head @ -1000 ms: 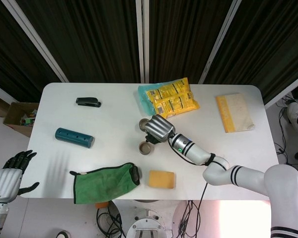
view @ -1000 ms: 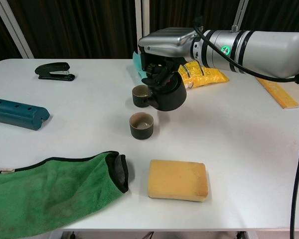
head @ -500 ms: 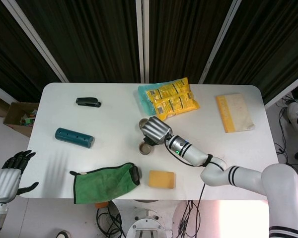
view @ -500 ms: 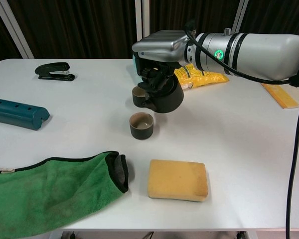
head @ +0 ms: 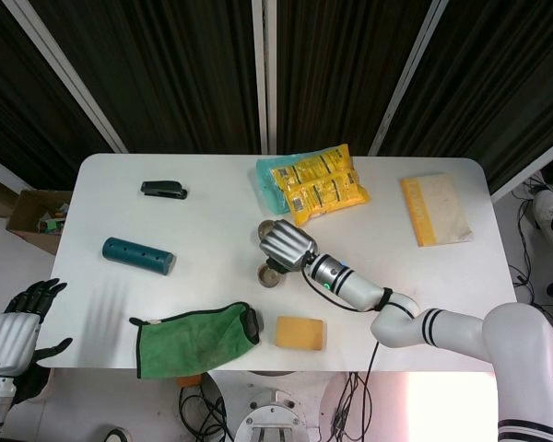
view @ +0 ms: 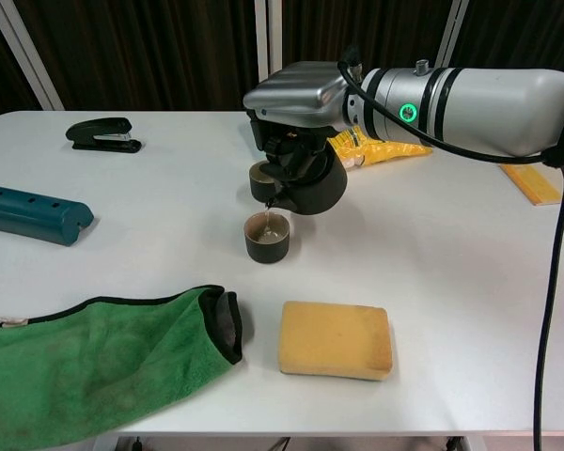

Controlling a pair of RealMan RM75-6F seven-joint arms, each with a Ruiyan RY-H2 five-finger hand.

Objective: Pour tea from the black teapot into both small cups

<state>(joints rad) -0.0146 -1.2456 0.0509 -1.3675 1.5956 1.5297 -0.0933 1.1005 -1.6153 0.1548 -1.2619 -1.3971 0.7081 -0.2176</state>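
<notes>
The right robot hand [view: 296, 99] gripped the black teapot [view: 305, 180] from above, tipped w/ the spout down over the near cup [view: 267, 236] — a thin stream of tea ran into it. The far cup [view: 261, 180] stood just behind, right beside the pot, partly hidden by it. The left robot hand [head: 17, 322] hung off the tabletop [view: 470, 282] edge, fingers apart, holding nothing.

Risks as I judged them: the stream was thin and the cup small, so any drift of the wrist would put tea on the tabletop. Too much tilt or too long a hold could overfill the cup. The pot's body sat close to the far cup — swinging over for the second pour could knock it. Couldn't tell how full the far cup was.
</notes>
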